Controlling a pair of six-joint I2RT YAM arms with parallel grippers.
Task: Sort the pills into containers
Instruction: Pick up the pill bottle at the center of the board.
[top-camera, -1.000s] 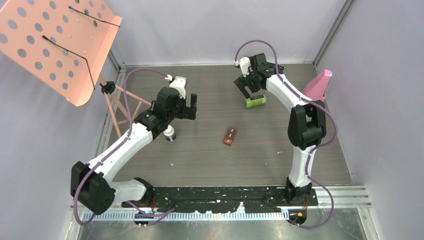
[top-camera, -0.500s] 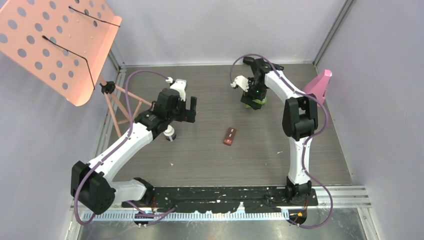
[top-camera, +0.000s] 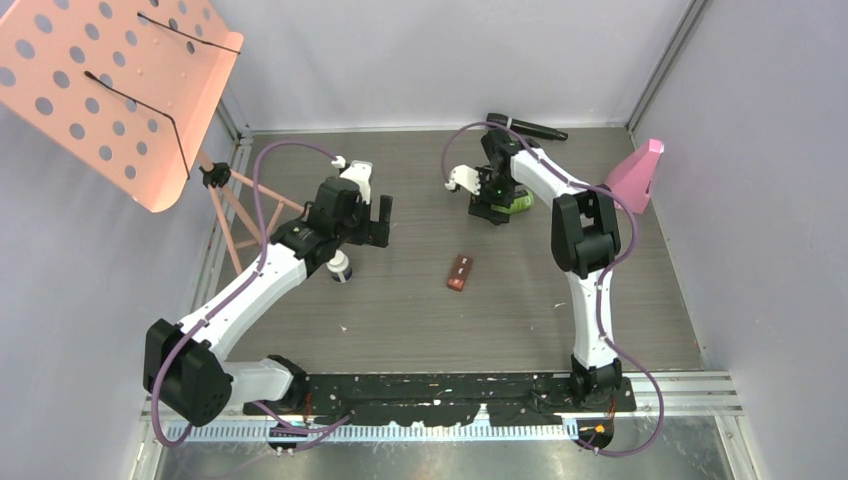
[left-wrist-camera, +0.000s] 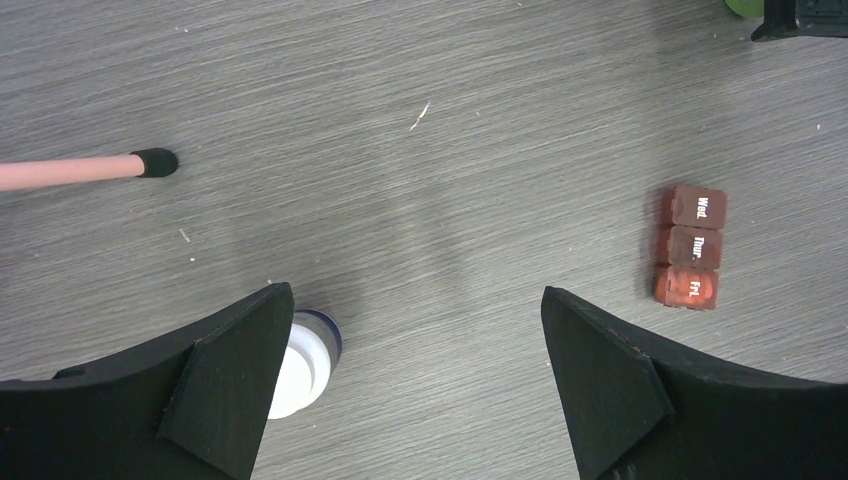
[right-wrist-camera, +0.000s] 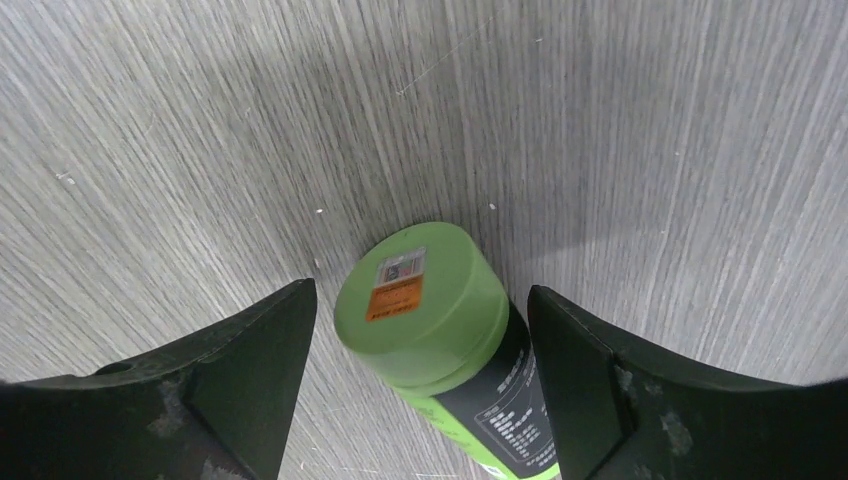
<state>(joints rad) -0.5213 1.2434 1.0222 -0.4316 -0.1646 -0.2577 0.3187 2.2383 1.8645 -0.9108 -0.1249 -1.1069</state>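
A green-lidded bottle (right-wrist-camera: 420, 300) with an orange sticker on its lid lies on its side at the far middle of the table (top-camera: 518, 203). My right gripper (right-wrist-camera: 420, 292) is open, its jaws standing either side of the bottle's lid end with gaps on both sides; in the top view it (top-camera: 493, 203) sits just left of the bottle. A white bottle (top-camera: 340, 267) stands by my left arm, partly hidden behind the left finger in the left wrist view (left-wrist-camera: 305, 350). A brown case (top-camera: 460, 272) lies mid-table (left-wrist-camera: 690, 246). My left gripper (top-camera: 372, 215) is open and empty (left-wrist-camera: 415, 300).
A pink perforated music stand (top-camera: 120, 90) rises at the far left, and one foot (left-wrist-camera: 80, 170) shows in the left wrist view. A black microphone (top-camera: 525, 127) lies by the back wall. A pink object (top-camera: 637, 170) stands at the right wall.
My right gripper has turned and moved down from beside the green bottle to straddle its lid end, uncovering the microphone. The left arm has hardly moved.
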